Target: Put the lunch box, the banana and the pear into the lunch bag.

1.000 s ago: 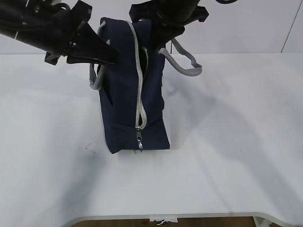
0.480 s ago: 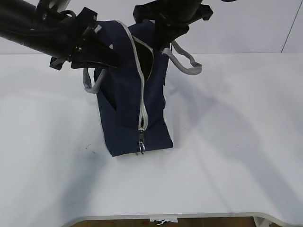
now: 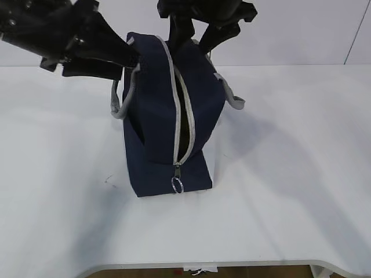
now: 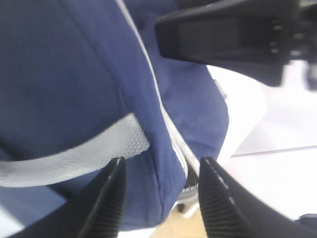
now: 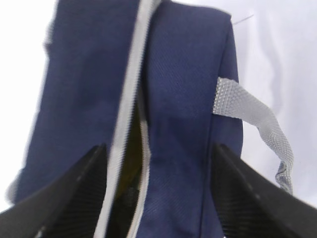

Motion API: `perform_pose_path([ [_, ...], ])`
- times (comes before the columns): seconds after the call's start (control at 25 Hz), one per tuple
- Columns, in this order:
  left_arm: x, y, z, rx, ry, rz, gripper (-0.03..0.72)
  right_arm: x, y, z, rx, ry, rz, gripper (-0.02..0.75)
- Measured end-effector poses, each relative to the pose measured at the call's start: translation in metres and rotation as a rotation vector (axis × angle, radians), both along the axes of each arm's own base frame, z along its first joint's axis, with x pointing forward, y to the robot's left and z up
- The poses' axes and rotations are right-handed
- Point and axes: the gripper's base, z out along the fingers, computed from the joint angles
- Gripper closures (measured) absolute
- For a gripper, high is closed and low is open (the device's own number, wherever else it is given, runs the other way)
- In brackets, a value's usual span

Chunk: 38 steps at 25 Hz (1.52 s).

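Both my arms reach in from above, jaws parted.
My black left gripper [image 4: 159, 198] and black right gripper [image 5: 156, 193] each hold nothing.

Bright, even light on all three feeds; both wrist views soft.

From my station the exterior view is sharp and well lit: the white tabletop [image 3: 278, 191] reads almost blown out, with broad, soft grey shadows spreading left and right of the lunch bag [image 3: 156, 110], so I take the light as diffuse and from above. The navy fabric goes nearly black there. My left wrist view is blurred throughout, the bag's weave smeared and the background washed white. My right wrist view is out of focus too, with the dark end effector fingers [image 5: 74, 198] fuzzy at the bottom edge.
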Motion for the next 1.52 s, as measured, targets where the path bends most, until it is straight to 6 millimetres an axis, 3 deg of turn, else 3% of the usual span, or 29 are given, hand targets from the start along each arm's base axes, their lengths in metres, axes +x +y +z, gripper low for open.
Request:
perform_pose_path([
  [0.2, -0.013, 0.017, 0.011, 0.073, 0.002, -0.053, 0.315, -0.013, -0.005, 0.027, 0.031, -0.051, 0.002, 0.227],
  [0.48, -0.027, 0.031, 0.007, 0.233, 0.085, -0.113, 0.315, -0.039, -0.016, 0.062, 0.053, -0.114, 0.021, 0.229],
  [0.76, -0.039, 0.051, 0.009, 0.505, 0.107, -0.021, 0.335, -0.077, -0.034, 0.075, 0.007, -0.125, 0.078, 0.229],
  [0.92, -0.044, 0.064, 0.015, 0.625, 0.089, 0.043, 0.337, -0.094, -0.043, 0.065, 0.007, -0.128, 0.071, 0.229],
  [1.16, -0.053, 0.067, 0.026, 0.636, 0.060, 0.064, 0.344, -0.121, -0.056, 0.042, 0.071, -0.283, 0.038, 0.230],
  [1.4, -0.056, 0.068, 0.029, 0.634, 0.052, 0.067, 0.345, -0.149, -0.074, -0.008, 0.088, -0.460, 0.016, 0.230],
  [1.52, -0.056, 0.068, 0.030, 0.634, 0.051, 0.067, 0.347, -0.149, -0.077, -0.023, 0.093, -0.510, -0.008, 0.230],
])
